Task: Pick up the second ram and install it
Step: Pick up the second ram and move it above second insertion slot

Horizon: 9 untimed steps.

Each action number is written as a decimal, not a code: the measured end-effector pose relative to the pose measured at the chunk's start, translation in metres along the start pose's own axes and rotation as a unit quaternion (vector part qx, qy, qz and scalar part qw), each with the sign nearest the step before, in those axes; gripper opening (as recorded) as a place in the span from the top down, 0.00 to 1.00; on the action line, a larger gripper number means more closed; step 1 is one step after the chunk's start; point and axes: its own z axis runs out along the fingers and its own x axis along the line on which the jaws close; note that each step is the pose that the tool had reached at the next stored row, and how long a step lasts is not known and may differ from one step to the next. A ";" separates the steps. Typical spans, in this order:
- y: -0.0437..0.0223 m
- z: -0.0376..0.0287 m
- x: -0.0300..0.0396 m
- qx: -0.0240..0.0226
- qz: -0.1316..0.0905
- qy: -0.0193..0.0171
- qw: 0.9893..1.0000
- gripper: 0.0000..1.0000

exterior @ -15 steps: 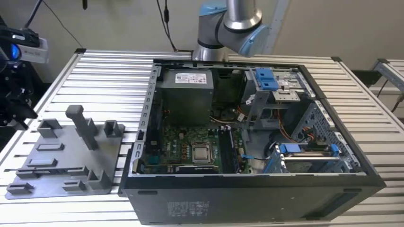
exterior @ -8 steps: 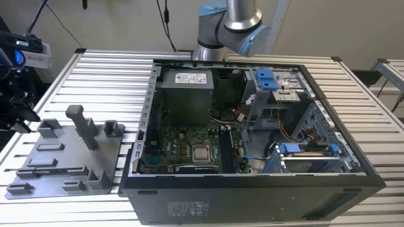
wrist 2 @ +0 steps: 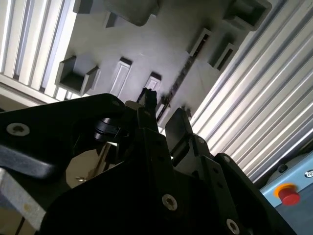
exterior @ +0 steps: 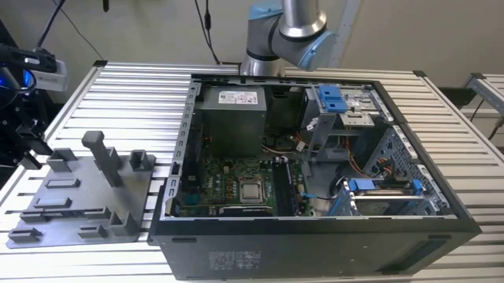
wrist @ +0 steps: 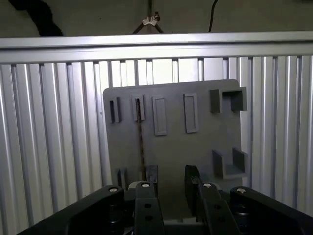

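The pincer (wrist: 171,182) is hanging open and empty over the grey tray (wrist: 171,147). The tray is holding the memory stick (wrist: 142,147) on edge in a slot, probably so its top edge can be gripped. The stick is sitting just beside one finger (wrist: 152,176), not between them.

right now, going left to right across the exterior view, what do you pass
black equipment at the edge → grey tray with upright posts → grey power-supply box inside the open computer case → blue-tabbed drive cage → another slatted table at the far edge
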 end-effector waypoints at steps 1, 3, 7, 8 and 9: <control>0.0000 0.0018 0.0001 0.000 0.000 0.000 1.000 0.64; -0.0001 0.0056 0.0003 0.000 0.000 0.000 1.000 0.64; 0.0000 0.0127 0.0007 0.001 -0.001 0.000 1.000 0.64; -0.0001 0.0144 0.0008 0.001 -0.001 0.000 1.000 0.64; -0.0001 0.0163 0.0009 0.001 -0.002 0.000 1.000 0.64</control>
